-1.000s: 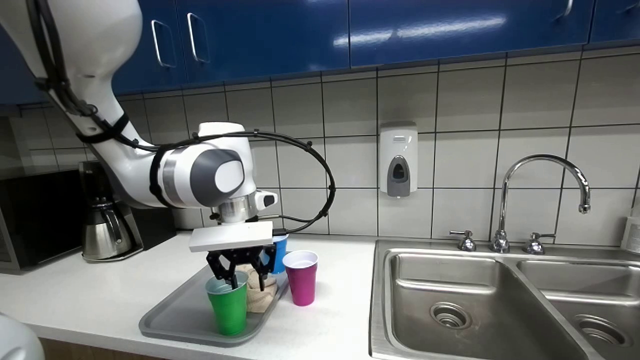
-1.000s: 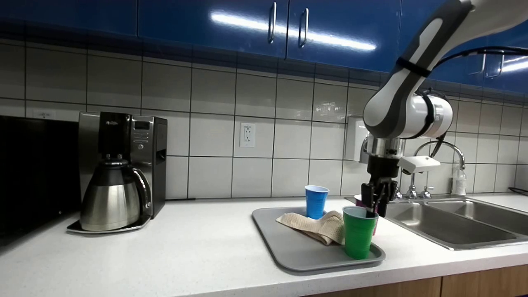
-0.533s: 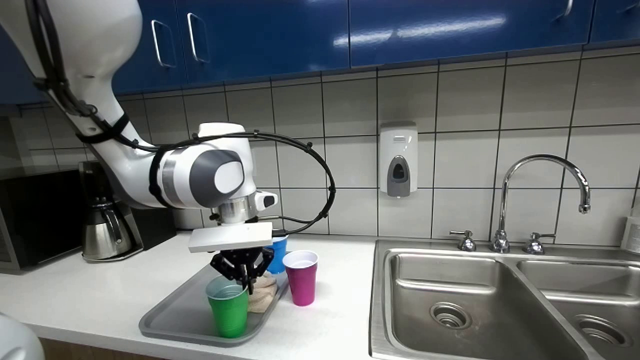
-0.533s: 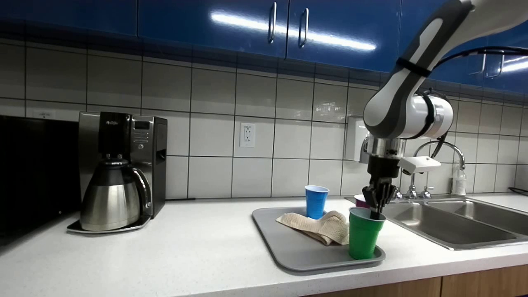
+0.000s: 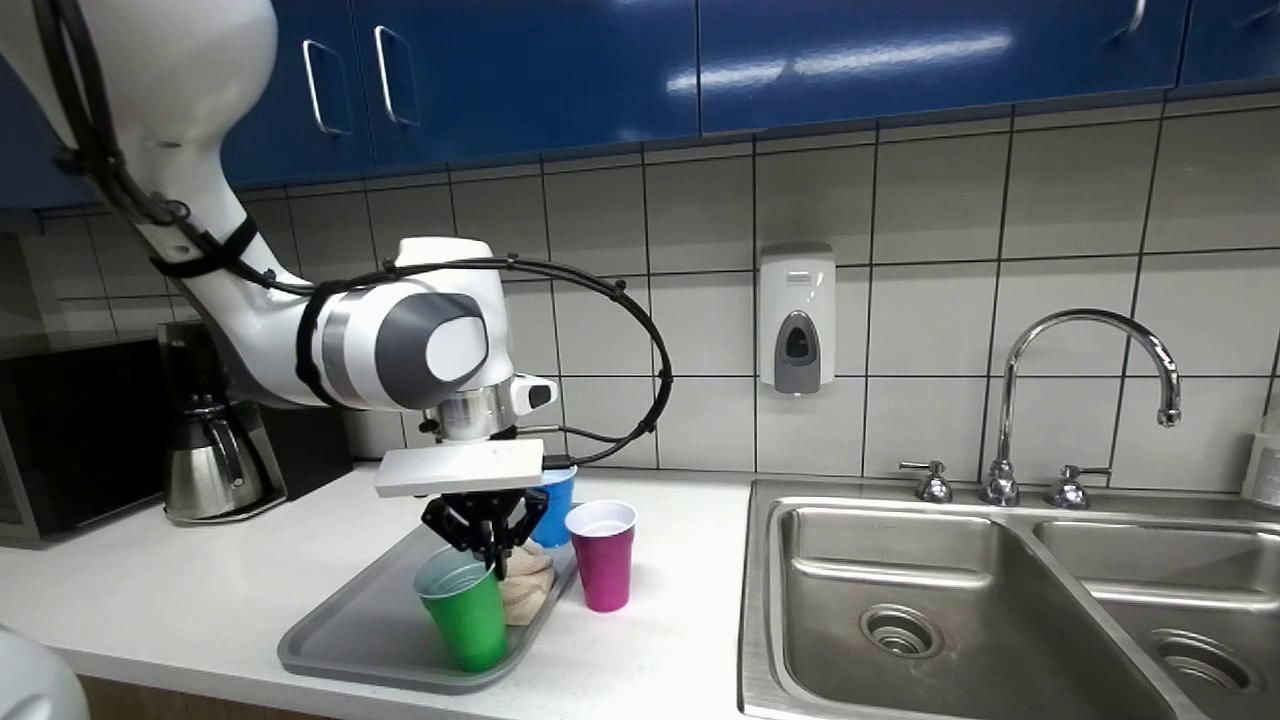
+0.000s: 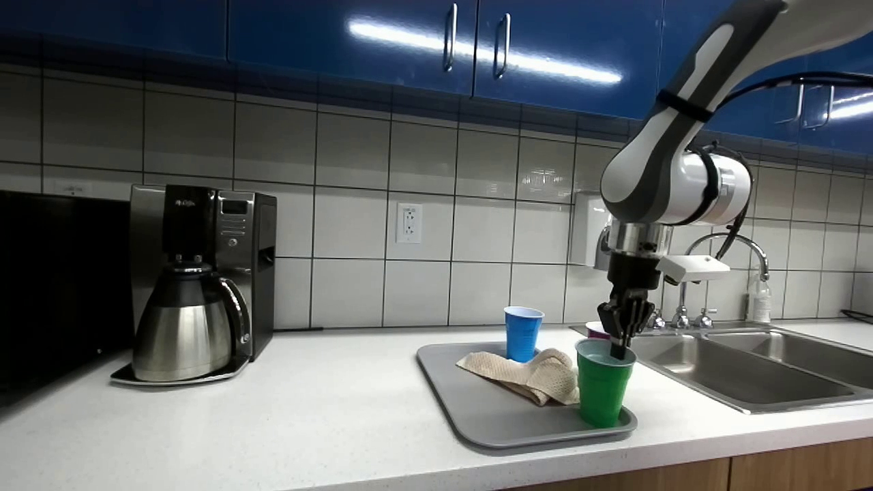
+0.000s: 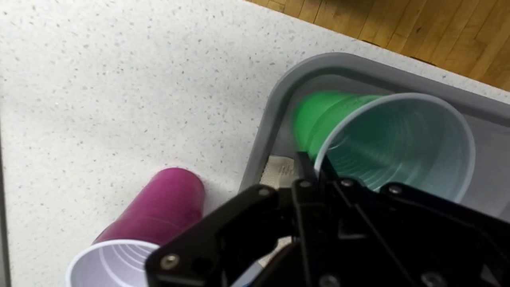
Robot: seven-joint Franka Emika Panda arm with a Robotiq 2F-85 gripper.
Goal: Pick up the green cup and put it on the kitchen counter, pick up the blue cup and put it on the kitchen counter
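The green cup (image 5: 470, 620) is at the near corner of the grey tray, its top leaning to one side in an exterior view. My gripper (image 7: 316, 161) is shut on its rim, one finger inside the cup and one outside. From above, the wrist view shows the green cup (image 7: 330, 107) with its pale open mouth. Whether its base touches the tray I cannot tell. Farther back, the blue cup (image 6: 522, 334) stands upright at the tray's far end, partly behind the gripper (image 5: 495, 568) in an exterior view. The white kitchen counter (image 5: 680, 640) surrounds the tray.
A beige cloth (image 6: 535, 375) lies on the grey tray (image 6: 491, 409) against the green cup. Beside the tray stands a purple cup (image 5: 605, 565). The steel sink (image 5: 755, 600) is past it. A coffee maker (image 6: 239, 273) stands at the opposite end.
The gripper has gone from open to shut on the green cup's rim. In an exterior view the cup's base has shifted right and the cup now leans.
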